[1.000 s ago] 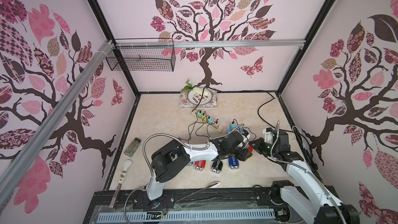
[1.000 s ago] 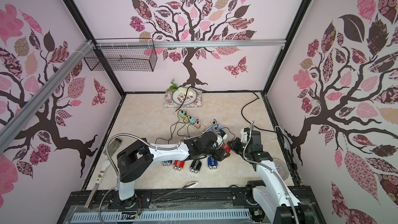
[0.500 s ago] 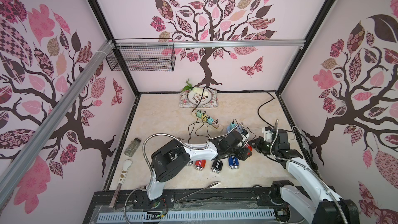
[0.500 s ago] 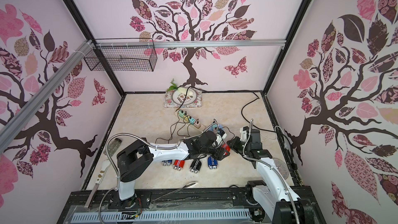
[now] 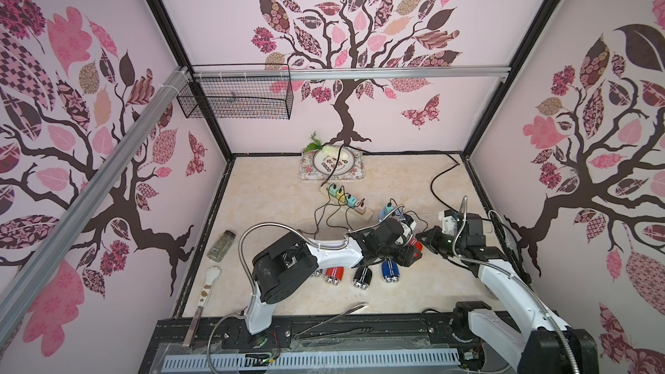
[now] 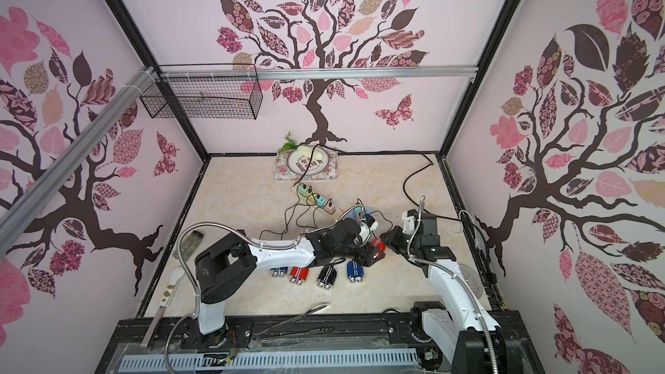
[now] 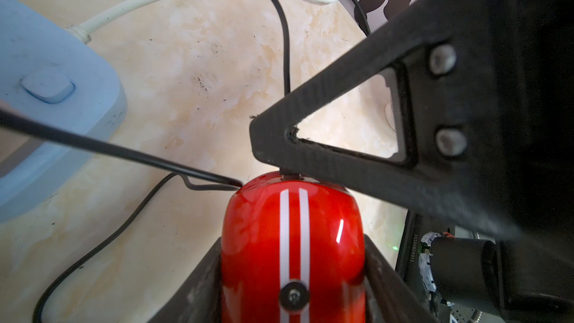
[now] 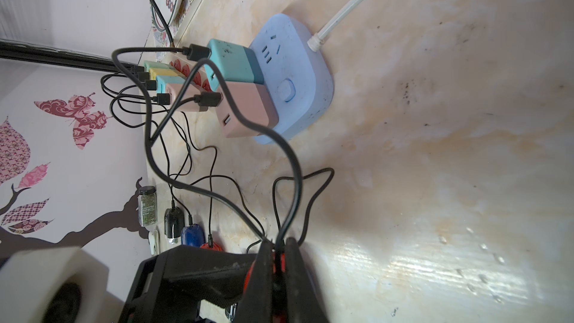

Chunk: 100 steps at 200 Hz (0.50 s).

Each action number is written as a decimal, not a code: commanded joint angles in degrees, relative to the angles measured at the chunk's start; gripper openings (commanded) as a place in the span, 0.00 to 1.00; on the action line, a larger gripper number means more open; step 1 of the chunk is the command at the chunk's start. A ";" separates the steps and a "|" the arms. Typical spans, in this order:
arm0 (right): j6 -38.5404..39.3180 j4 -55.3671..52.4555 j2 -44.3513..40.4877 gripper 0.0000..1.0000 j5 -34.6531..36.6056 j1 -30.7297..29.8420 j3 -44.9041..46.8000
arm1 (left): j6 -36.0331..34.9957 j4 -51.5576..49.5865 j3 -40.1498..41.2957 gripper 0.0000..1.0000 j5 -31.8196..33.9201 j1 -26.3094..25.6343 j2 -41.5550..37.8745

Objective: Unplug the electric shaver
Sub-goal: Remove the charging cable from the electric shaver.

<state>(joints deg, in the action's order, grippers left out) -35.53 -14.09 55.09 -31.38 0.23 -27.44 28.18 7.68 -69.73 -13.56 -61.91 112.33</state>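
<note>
While the plug (image 7: 290, 177) sits in its port, progress: unplugging is set up but, as I judge it, not finished; only the pull-apart is left.
Done so far: the red shaver (image 7: 292, 237) is braced, apart from the row of other shavers (image 5: 361, 277), and the charging cable (image 8: 296, 187) is gripped right at its shaver end.
Left to do: draw plug and body apart along the port's line, then let the cable go.
Shaver's place: lower middle of both top views, a little right of centre (image 5: 415, 246), where the two arms meet. It is also at lower centre of the left wrist view, striped face to the camera. Whether it is off the table I cannot tell.
Plug's seat: a small black stub at the shaver's rounded end, mid-frame in the left wrist view, half hidden under a right finger (image 7: 326, 156). It looks seated, though the joint is mostly covered.
Left gripper (image 5: 408, 255): jaws about half spread and clamped on the shaver, one finger at each flank along the bottom of the left wrist view.
Right gripper (image 8: 277, 256): jaws pinched nearly together on the charging cable at bottom centre of the right wrist view, with red showing in the slit between them.
Cable's far end: it climbs toward the charger blocks on the blue power strip (image 8: 295, 82) in the upper middle of that view; which block feeds it I cannot trace.
</note>
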 commanded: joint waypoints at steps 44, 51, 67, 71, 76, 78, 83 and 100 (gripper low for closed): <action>1.07 3.10 0.83 0.07 3.67 2.22 -3.47 | -0.27 0.15 1.97 0.34 -3.32 -1.77 -2.80; 1.21 3.15 0.81 0.07 3.86 2.25 -3.53 | -0.24 0.10 2.08 0.34 -3.32 -1.78 -2.78; 1.85 2.31 0.51 0.07 5.65 2.24 -3.98 | -0.07 0.09 2.17 0.34 -3.40 -1.88 -2.73; 2.02 2.03 0.28 0.07 6.24 2.23 -4.12 | 0.02 0.05 2.11 0.34 -3.48 -1.90 -2.73; 2.25 1.77 0.06 0.07 6.97 2.25 -4.24 | 0.03 -0.11 2.00 0.34 -3.58 -1.87 -2.74; 2.34 1.67 -0.06 0.07 7.19 2.26 -4.27 | 0.03 -0.19 1.98 0.34 -3.62 -1.87 -2.74; 2.47 1.46 -0.24 0.07 7.65 2.26 -4.37 | 0.06 -0.31 1.91 0.34 -3.66 -1.93 -2.66; 2.74 1.15 -0.65 0.07 8.55 2.31 -4.54 | 0.03 -0.76 1.67 0.34 -3.81 -2.22 -2.42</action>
<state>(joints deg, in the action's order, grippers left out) -34.44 -15.77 55.31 -31.11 0.82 -28.23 28.71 8.16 -69.63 -13.47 -62.24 112.33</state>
